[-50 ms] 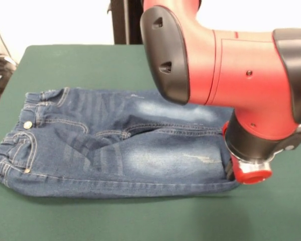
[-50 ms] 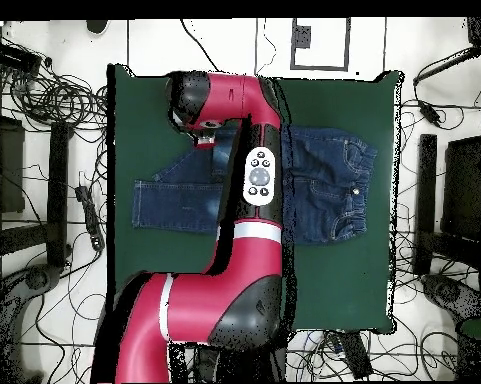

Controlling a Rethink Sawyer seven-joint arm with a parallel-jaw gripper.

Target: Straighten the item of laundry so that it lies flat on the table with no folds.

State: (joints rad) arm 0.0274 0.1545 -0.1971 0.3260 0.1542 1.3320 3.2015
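front view: jeans spread on table, arm above.

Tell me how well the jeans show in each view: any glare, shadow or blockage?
Front view: even light, no glare; the arm fills the upper right and covers the leg ends of the jeans, casting soft shadow there. Overhead view: the arm crosses the jeans' middle, hiding that part; the gripper's red tip can be made out in the front view.
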